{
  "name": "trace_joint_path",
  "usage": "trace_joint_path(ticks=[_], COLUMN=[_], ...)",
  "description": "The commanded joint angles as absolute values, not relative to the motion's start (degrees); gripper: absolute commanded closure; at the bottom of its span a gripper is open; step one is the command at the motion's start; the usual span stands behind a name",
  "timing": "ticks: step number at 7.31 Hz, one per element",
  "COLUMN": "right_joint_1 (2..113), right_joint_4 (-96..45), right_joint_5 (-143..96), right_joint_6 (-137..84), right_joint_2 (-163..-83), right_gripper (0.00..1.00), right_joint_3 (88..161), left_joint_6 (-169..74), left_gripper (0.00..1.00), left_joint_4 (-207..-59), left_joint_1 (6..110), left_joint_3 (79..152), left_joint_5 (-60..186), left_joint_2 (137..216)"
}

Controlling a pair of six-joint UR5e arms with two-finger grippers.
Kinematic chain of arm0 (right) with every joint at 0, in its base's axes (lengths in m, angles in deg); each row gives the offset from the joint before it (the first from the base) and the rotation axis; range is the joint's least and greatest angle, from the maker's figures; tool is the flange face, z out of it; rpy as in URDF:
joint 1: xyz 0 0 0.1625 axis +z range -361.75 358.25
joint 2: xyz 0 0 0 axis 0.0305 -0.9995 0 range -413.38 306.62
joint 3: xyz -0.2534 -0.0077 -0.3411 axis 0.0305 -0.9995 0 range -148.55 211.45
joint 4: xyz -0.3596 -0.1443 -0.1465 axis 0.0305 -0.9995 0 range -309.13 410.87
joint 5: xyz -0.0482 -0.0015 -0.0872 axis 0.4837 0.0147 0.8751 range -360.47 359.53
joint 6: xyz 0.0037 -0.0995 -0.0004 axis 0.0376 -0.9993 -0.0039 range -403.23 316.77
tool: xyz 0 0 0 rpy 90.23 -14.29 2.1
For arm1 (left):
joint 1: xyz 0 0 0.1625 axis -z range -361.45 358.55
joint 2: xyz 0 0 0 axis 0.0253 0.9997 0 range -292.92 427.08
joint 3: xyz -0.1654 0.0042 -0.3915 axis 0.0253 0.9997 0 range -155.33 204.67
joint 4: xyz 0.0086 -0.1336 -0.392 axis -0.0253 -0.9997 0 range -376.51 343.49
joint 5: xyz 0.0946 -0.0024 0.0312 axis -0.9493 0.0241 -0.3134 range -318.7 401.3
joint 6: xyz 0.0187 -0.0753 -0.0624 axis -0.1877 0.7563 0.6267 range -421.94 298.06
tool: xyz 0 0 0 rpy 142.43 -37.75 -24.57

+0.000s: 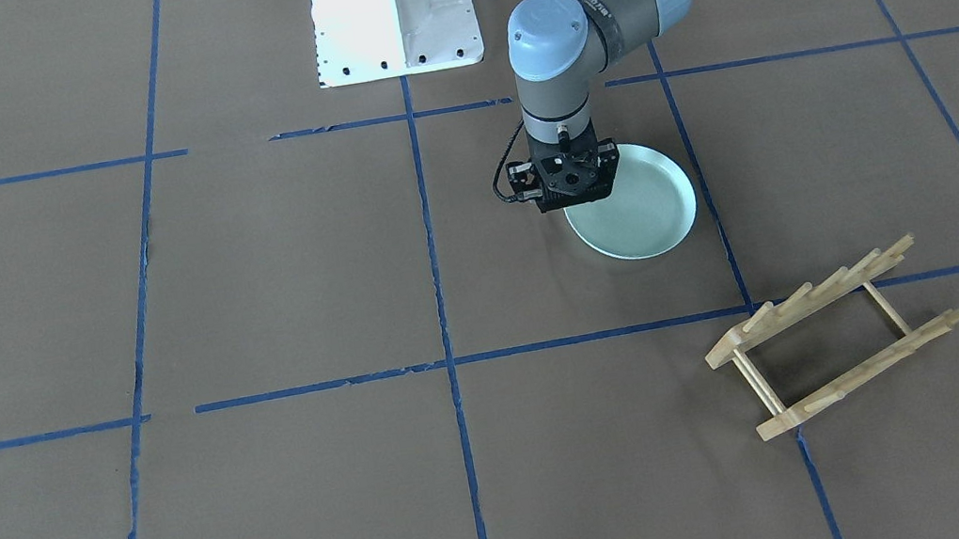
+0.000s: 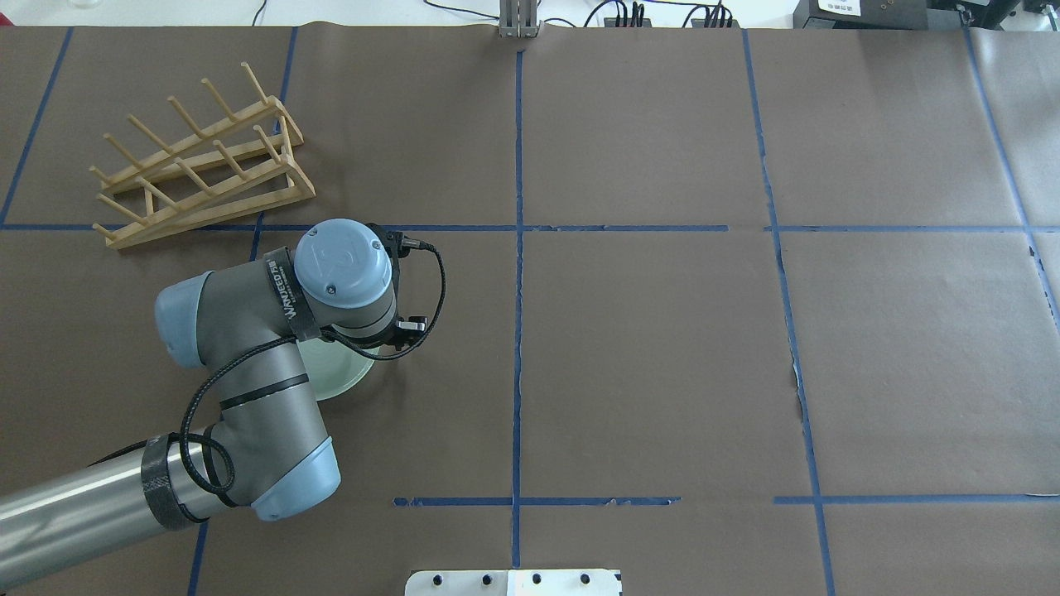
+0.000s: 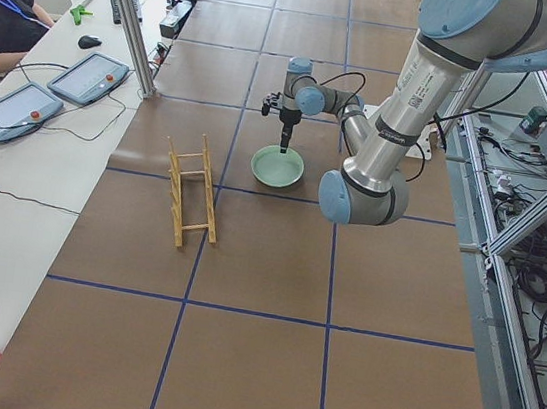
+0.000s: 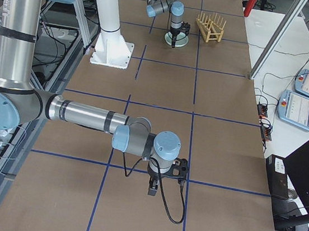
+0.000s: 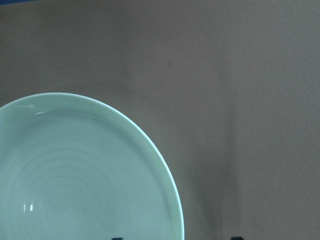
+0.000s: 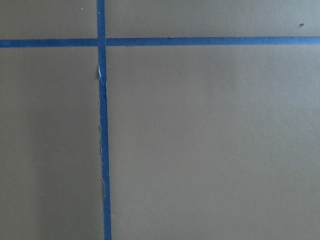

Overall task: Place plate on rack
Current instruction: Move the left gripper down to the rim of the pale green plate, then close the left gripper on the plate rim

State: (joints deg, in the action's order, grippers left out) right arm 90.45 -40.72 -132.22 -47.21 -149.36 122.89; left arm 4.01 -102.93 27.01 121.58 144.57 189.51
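Note:
The pale mint-green plate (image 1: 642,212) lies flat on the brown table, right way up. My left gripper (image 1: 567,190) points straight down over the plate's edge. In the left wrist view the plate (image 5: 75,180) fills the lower left, and the two dark fingertips (image 5: 116,238) show at the bottom edge, wide apart, one on each side of the rim. The gripper is open. The light-wood rack (image 1: 836,335) stands empty a short way from the plate; it also shows in the overhead view (image 2: 199,165). My right gripper (image 4: 154,187) hovers over bare table far away; I cannot tell its state.
The white robot base (image 1: 393,11) stands at the table's edge. Blue tape lines (image 1: 432,248) cross the brown paper. Tablets (image 3: 88,77) and an operator sit beyond the table's far side. The right wrist view holds only table and tape (image 6: 102,125).

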Motion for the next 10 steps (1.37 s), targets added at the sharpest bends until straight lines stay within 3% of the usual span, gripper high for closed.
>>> trace_joint_path(ticks=[1,6,8,10], right_joint_1=[90.45,90.45,90.45,90.45], right_joint_4=[-40.71,-40.71,-40.80,-40.71], right_joint_5=[-132.22,-132.22,-132.22,-132.22], right_joint_6=[-47.18,-47.18,-47.18,-47.27], right_joint_2=[-149.36,-149.36,-149.36,-149.36], right_gripper=[0.00,0.00,0.00,0.00], right_joint_3=[122.86,122.86,122.86,122.86], left_joint_6=[4.07,4.42,4.51,4.42], left_gripper=[0.41,0.49,0.70,0.85], left_joint_4=[-103.52,-107.03,-107.04,-106.86], left_joint_1=[27.02,26.94,27.02,27.02], left_joint_3=[121.44,119.51,119.68,119.94], left_joint_5=[144.66,144.66,144.83,144.92], left_joint_2=[189.34,188.99,188.99,188.99])
